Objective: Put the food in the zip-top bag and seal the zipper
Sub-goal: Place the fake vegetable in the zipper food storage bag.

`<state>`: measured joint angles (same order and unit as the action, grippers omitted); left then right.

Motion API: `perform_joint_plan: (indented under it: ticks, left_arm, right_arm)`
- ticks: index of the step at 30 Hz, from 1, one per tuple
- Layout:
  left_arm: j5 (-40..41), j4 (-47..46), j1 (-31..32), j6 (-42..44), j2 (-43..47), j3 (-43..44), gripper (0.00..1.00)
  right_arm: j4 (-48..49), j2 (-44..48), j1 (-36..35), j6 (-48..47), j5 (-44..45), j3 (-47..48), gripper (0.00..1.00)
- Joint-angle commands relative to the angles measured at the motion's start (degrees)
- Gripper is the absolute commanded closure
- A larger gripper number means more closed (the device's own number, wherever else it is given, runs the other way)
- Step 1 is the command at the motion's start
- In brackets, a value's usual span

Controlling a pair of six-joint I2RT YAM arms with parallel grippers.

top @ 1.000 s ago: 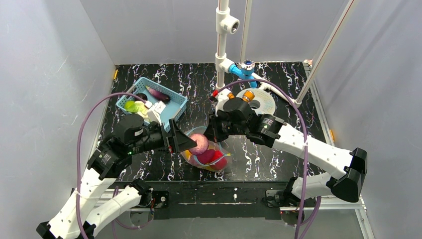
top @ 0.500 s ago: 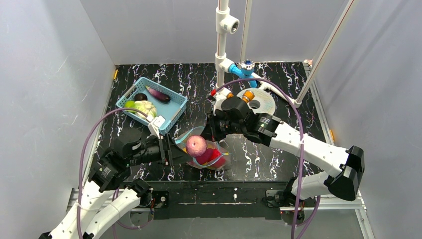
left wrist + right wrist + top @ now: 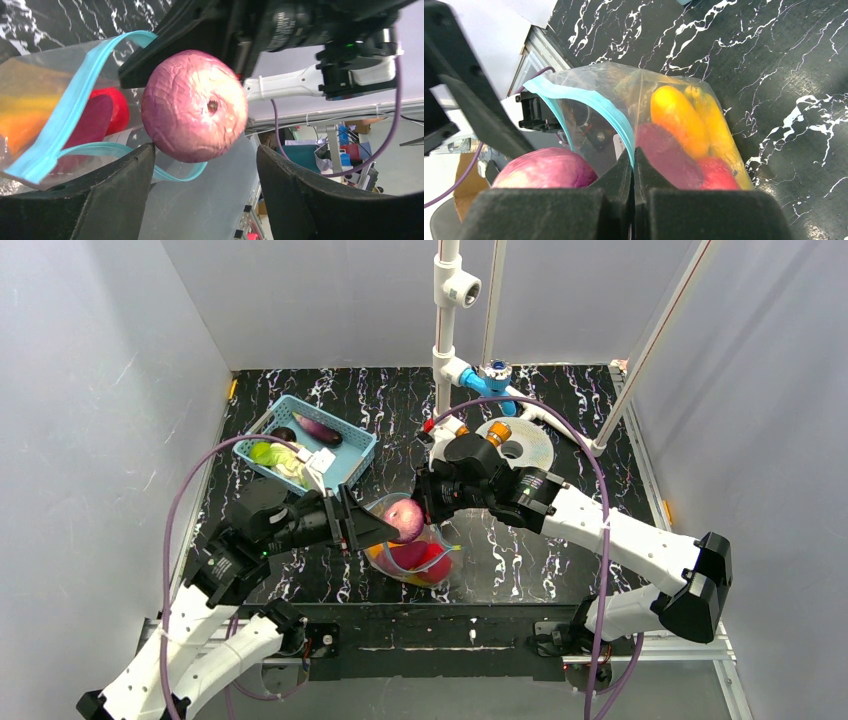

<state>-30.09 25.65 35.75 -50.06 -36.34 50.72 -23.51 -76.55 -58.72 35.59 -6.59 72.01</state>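
The clear zip-top bag (image 3: 418, 558) lies at the table's front centre, holding orange (image 3: 676, 117), dark red and red food. Its teal zipper (image 3: 65, 120) gapes open. My right gripper (image 3: 634, 156) is shut on the zipper strip's far lip and holds it up. A round purple-pink onion (image 3: 194, 106) sits at the bag's mouth, also seen in the top view as the onion (image 3: 404, 520). My left gripper (image 3: 204, 152) is just behind it. Its jaws are open, with a gap between the right finger (image 3: 310, 200) and the onion.
A blue basket (image 3: 352, 454) at the back left holds an eggplant (image 3: 318, 428) and a green leafy vegetable (image 3: 268, 452). A white pipe stand (image 3: 446, 330) and a silvery disc (image 3: 525, 445) stand behind the right arm. Grey walls close both sides.
The left arm has pushed the onion slightly up and right, to the bag's mouth. Its jaws stand narrower than half a second ago. The right gripper still holds the zipper.
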Motion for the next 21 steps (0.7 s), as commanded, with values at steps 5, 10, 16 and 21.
perform_joint_plan:
  ticks: [5,10,16,21]
  left_arm:
    - [1.01,1.25,0.20,0.57,2.11,-1.02,0.22]
    - [4.01,8.56,0.20,3.61,5.04,0.79,0.16]
    - [6.96,17.06,0.20,8.85,4.85,7.91,0.10]
    - [8.21,20.07,0.20,10.26,4.00,10.08,0.11]
  right_arm:
    - [0.84,0.34,0.20,-0.96,1.93,2.91,0.99]
    - [1.10,0.14,0.19,-1.28,2.01,2.81,0.99]
    - [1.46,-0.81,0.18,-1.47,1.10,3.18,0.99]
    - [1.18,-1.14,0.18,-1.45,0.64,4.09,0.99]
